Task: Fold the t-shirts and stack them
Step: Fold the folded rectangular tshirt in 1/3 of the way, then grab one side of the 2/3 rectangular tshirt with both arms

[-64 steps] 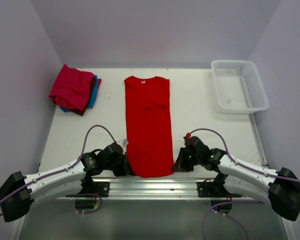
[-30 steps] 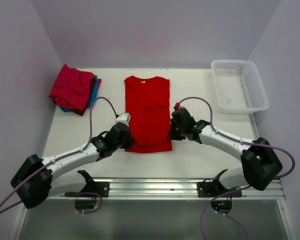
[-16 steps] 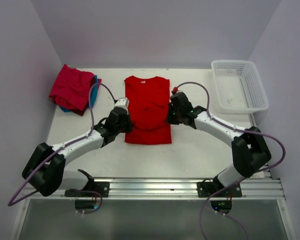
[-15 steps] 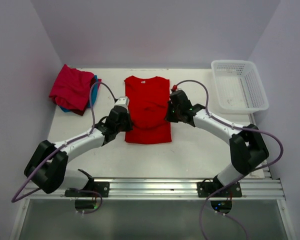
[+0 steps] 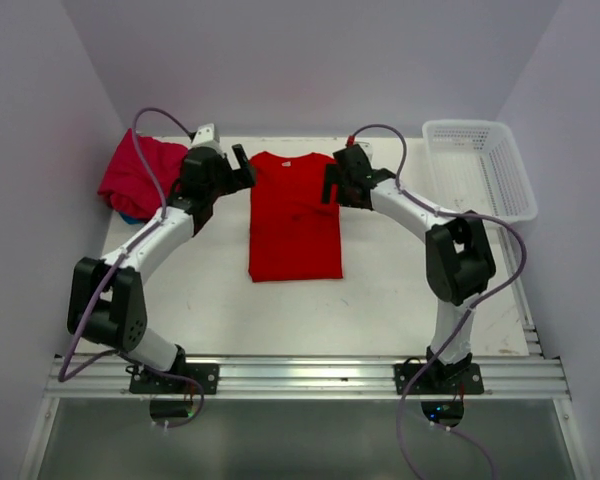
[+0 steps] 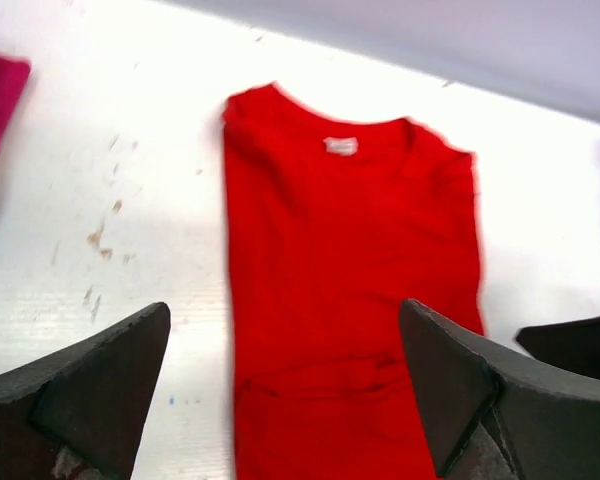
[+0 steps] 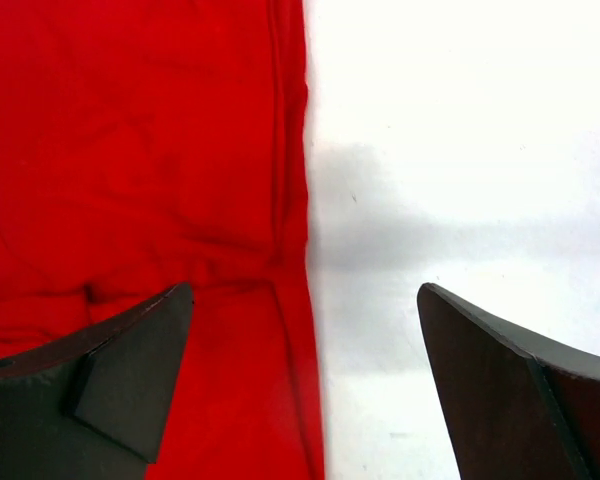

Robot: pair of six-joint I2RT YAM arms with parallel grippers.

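The bright red t-shirt (image 5: pixel 295 225) lies flat at the middle back of the table as a short rectangle, its lower part doubled up over the middle. My left gripper (image 5: pixel 242 170) hovers open at the left shoulder with nothing in it. In the left wrist view the red t-shirt (image 6: pixel 350 280) and its collar label show between the open left gripper (image 6: pixel 280 400). My right gripper (image 5: pixel 330 185) is open over the right edge. The right gripper (image 7: pixel 305 390) straddles the red t-shirt's (image 7: pixel 130 150) edge. The crimson-pink t-shirt (image 5: pixel 130 175) sits on the teal one (image 5: pixel 127 214) at the back left.
A white mesh basket (image 5: pixel 480 170) stands at the back right corner. Both arms reach far across the white table (image 5: pixel 410 280), the left arm passing over the pile's right edge. Walls close in the back and both sides.
Both grippers carried the red shirt's lower hem away from the bases up to the middle, so the shirt is now shorter. Both then opened and let the cloth go.
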